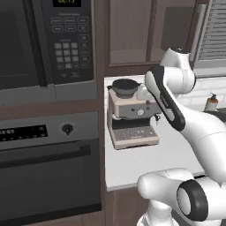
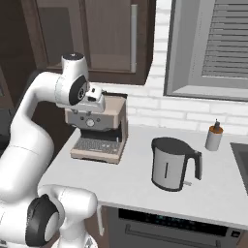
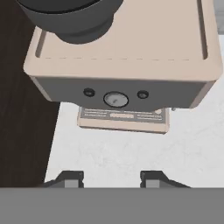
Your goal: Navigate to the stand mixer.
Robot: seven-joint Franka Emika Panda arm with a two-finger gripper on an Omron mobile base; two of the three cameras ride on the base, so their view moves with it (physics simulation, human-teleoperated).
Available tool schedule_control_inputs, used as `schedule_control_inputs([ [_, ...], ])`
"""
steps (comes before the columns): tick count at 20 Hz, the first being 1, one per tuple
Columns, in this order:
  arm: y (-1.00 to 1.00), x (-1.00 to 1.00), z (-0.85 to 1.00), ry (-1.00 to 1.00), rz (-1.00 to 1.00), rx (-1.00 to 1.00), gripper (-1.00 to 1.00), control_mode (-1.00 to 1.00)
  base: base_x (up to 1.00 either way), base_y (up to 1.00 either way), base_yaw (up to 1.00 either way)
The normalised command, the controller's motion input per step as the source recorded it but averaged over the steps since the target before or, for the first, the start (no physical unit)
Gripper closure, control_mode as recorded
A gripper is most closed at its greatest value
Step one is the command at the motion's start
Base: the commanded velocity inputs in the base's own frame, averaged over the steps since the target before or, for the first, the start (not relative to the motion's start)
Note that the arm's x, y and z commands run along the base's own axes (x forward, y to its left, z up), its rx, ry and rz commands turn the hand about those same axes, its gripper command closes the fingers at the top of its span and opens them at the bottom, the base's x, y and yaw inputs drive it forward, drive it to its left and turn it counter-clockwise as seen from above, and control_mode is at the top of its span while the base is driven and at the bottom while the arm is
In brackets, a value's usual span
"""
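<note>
Stand mixer's place can't be told; base faces other appliances. Left base view: espresso machine beside the oven. Right base view: kettle right of it. Hand view: gripper spread wide, empty, hovering in front of the machine.

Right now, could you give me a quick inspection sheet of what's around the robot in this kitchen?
Surface: pale counter, speckled white, beside dark cabinets.
Job's things: stand mixer, nothing seen.
Clutter: beige espresso machine at the counter's left end; steel kettle with black handle; small soap bottle near the wall.
Gripper: gripper above the counter in front of the espresso machine, open, holding nothing.
Cables: nothing seen.
Surroundings: microwave over a built-in oven, shuttered window, white brick wall, dishwasher panel under the counter.
</note>
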Motion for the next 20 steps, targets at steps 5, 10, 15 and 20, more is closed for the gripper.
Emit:
schedule_control_inputs([
  [5,0.0,0.0,0.0,0.0,0.0,0.0,-1.0,1.0,-0.13,0.0,0.0],
  [10,0.0,0.0,0.0,0.0,0.0,0.0,-1.0,1.0,-0.49,-0.07,-0.29],
  [15,0.0,0.0,0.0,0.0,0.0,0.0,-1.0,1.0,-0.41,-0.02,-0.77],
  [20,0.0,0.0,0.0,0.0,0.0,0.0,-1.0,1.0,-0.17,0.02,-0.91],
])
